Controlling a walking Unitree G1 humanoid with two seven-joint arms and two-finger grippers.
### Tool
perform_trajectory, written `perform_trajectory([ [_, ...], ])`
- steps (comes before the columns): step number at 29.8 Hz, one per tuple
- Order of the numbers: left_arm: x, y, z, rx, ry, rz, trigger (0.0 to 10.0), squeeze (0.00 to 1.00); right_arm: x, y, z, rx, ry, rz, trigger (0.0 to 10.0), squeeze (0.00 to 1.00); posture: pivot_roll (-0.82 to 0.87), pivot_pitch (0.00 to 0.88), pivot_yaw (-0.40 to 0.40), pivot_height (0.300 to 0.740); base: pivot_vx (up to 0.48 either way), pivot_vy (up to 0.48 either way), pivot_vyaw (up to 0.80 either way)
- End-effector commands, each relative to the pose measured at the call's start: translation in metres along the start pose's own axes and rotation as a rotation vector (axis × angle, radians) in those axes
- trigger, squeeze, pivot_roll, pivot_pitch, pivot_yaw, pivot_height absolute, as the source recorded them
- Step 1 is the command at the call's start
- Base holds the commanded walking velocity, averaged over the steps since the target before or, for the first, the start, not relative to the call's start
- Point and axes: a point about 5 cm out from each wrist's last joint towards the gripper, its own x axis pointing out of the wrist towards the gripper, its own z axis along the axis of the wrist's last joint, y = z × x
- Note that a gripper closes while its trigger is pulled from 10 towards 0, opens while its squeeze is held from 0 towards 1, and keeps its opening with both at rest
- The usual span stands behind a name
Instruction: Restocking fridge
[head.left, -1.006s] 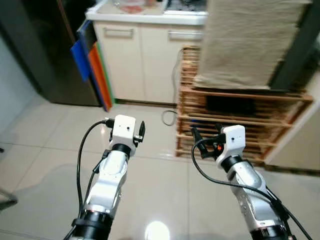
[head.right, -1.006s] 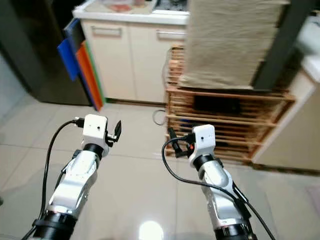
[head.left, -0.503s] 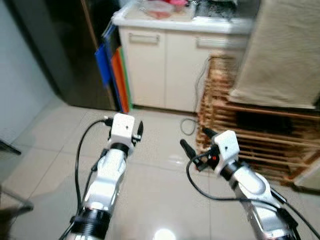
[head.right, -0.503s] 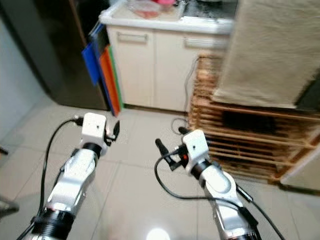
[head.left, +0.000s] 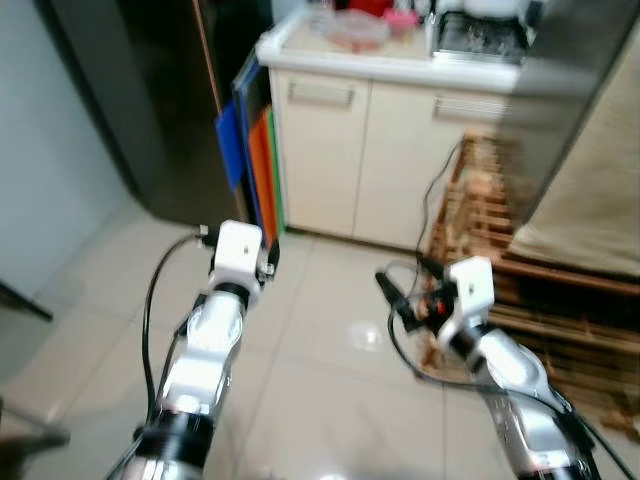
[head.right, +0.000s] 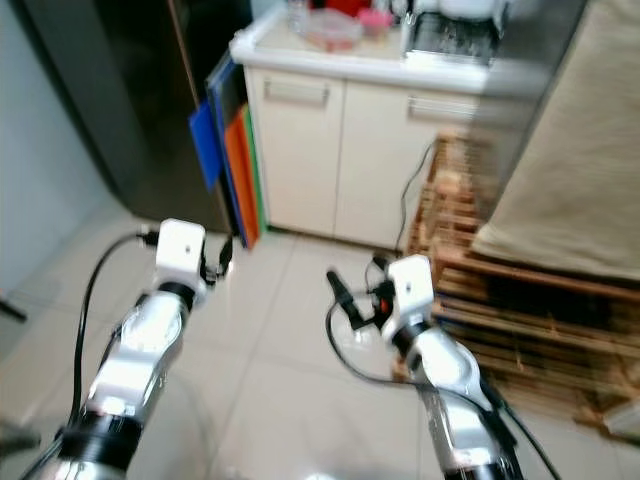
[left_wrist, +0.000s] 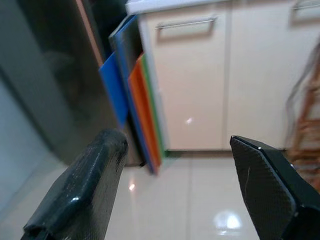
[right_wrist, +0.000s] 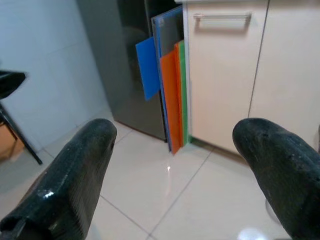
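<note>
The fridge (head.left: 110, 100) is a tall dark grey cabinet at the far left, its door shut as far as I can see; it also appears as the fridge (right_wrist: 115, 65) in the right wrist view. Both arms reach forward over the tiled floor, well short of it. My left gripper (head.left: 269, 256) is open and holds nothing, its left gripper (left_wrist: 175, 142) fingers spread wide in the wrist view. My right gripper (head.left: 408, 280) is likewise open and empty, and the right gripper (right_wrist: 175, 127) looks toward the fridge's lower corner.
Blue, orange and green boards (head.left: 255, 160) lean between the fridge and a cream cabinet (head.left: 350, 150), whose counter carries containers (head.left: 355, 28). A wooden slatted rack (head.left: 520, 300) under a beige cloth (head.left: 590, 200) stands close on the right. A dark furniture leg (head.left: 20, 300) crosses the floor at left.
The camera has swung left: fridge, boards and cabinet have slid toward the middle, the rack to the right. Both grippers stay open and held forward.
</note>
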Motion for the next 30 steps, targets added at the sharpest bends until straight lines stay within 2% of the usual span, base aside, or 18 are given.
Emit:
perform_trajectory([
  [1,0.002,-0.003,0.004,-0.012,-0.014,-0.011,10.0,0.00,-0.003,-0.011,0.001,-0.001,0.001,-0.047,10.0,0.00,-0.09,0.030,0.052,0.740,0.480,0.000,0.00],
  [5,0.003,-0.003,0.005,-0.006,-0.020,-0.021,10.0,0.00,0.002,-0.018,0.008,-0.003,-0.024,-0.120,10.0,0.00,-0.09,0.029,0.054,0.740,0.480,0.000,0.00],
  [15,0.008,-0.001,0.004,0.037,0.002,-0.003,10.0,0.00,0.008,-0.021,0.013,0.021,-0.040,-0.164,10.0,0.00,-0.09,0.022,0.046,0.740,0.480,0.000,0.00],
  [19,0.009,-0.002,0.008,-0.014,-0.024,-0.011,10.0,0.00,0.009,-0.025,0.014,0.002,-0.042,-0.194,10.0,0.00,-0.08,0.015,0.043,0.740,0.480,0.000,0.00],
  [21,0.007,-0.003,0.017,-0.055,-0.092,-0.021,10.0,0.00,0.008,-0.036,0.020,-0.022,-0.086,-0.288,10.0,0.00,-0.08,0.011,0.043,0.740,0.480,0.000,0.00],
  [22,0.006,-0.001,0.022,-0.062,-0.125,-0.016,10.0,0.00,0.006,-0.042,0.024,-0.038,-0.115,-0.342,10.0,0.00,-0.07,0.010,0.045,0.740,0.480,0.000,0.00],
  [23,0.006,-0.001,0.022,-0.062,-0.125,-0.016,10.0,0.00,0.006,-0.042,0.024,-0.038,-0.115,-0.342,10.0,0.00,-0.07,0.010,0.045,0.740,0.480,0.000,0.00],
  [24,0.003,0.003,0.028,-0.056,-0.166,-0.001,10.0,0.00,0.003,-0.049,0.029,-0.051,-0.151,-0.410,10.0,0.00,-0.07,0.009,0.044,0.740,0.480,0.000,0.00],
  [28,-0.002,0.014,0.030,-0.056,-0.185,0.023,10.0,0.00,0.001,-0.053,0.032,-0.059,-0.166,-0.436,10.0,0.00,-0.06,0.007,0.043,0.740,0.480,0.000,0.00],
  [30,-0.005,0.017,0.029,-0.088,-0.180,0.023,10.0,0.00,0.000,-0.053,0.031,-0.067,-0.159,-0.437,10.0,0.00,-0.06,0.005,0.038,0.740,0.480,0.000,0.00],
])
